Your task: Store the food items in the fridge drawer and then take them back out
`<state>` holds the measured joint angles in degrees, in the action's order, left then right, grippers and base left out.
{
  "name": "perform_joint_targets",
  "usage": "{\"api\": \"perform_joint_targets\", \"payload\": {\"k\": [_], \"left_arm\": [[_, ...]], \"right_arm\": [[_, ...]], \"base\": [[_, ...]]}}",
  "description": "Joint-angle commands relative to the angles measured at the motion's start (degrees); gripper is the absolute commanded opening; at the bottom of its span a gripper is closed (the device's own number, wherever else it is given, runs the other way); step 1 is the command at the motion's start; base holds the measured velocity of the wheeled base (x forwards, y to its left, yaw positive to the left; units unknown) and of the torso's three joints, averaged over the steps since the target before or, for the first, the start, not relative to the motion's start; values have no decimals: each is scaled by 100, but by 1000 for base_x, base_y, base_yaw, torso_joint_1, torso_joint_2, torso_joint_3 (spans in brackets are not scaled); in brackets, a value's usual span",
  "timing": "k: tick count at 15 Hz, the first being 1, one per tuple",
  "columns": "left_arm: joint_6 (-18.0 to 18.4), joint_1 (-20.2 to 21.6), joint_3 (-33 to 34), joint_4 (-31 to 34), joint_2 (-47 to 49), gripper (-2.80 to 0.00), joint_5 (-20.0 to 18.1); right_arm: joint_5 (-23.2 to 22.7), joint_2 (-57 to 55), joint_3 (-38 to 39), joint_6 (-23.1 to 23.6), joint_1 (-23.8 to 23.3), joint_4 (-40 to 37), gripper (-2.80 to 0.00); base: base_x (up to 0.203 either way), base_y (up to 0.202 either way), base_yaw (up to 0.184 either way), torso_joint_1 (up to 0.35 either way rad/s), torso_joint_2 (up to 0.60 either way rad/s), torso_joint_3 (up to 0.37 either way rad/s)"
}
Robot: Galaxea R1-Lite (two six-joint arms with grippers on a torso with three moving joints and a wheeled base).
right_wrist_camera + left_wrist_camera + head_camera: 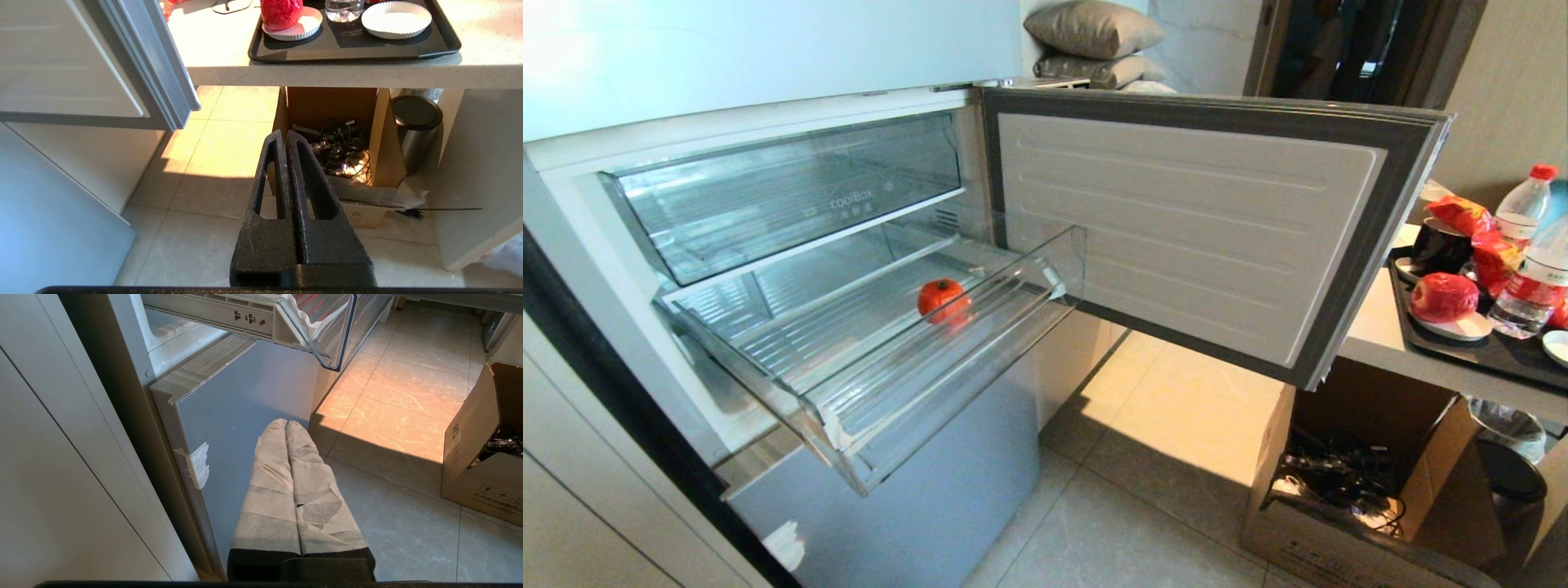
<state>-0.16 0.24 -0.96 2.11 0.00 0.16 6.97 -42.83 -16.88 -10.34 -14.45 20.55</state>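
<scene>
One red food item (943,299) lies on the ribbed floor of the pulled-out clear fridge drawer (947,392), toward its right side. A second red food item (1444,296) (281,13) rests on a small white dish in the black tray on the counter at the right. Neither arm shows in the head view. My right gripper (285,136) is shut and empty, low over the floor, pointing toward the counter and the cardboard box below it. Parked low by the pale-blue lower fridge front is my left gripper (286,424), its taped fingers shut on nothing.
The fridge door (1209,220) stands open to the right, between drawer and counter. A black tray (351,51) holds bottles, a red packet and white dishes. Under the counter are an open cardboard box (1347,490) of cables and a bin (416,122). Above the drawer sits a lettered clear drawer (792,188).
</scene>
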Motion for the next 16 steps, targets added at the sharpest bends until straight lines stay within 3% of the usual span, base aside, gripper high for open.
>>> {"api": "perform_joint_targets", "payload": {"k": [1, 5, 9, 16], "left_arm": [[-2, 2, 0, 0, 0, -280, 2], [-2, 2, 0, 0, 0, -280, 2], [-2, 2, 0, 0, 0, -280, 2], [-2, 2, 0, 0, 0, -280, 2]], "right_arm": [[13, -631, -15, -24, -148, 281, 0], [-32, -2026, -280, -295, -943, 1418, 0], [-69, -3313, -868, -381, -1192, 2313, 0], [4, -4100, -1280, -571, -1291, 2436, 0]], "base": [[0, 0, 0, 0, 0, 0], [0, 0, 0, 0, 0, 0], [0, 0, 0, 0, 0, 0], [0, 0, 0, 0, 0, 0]]}}
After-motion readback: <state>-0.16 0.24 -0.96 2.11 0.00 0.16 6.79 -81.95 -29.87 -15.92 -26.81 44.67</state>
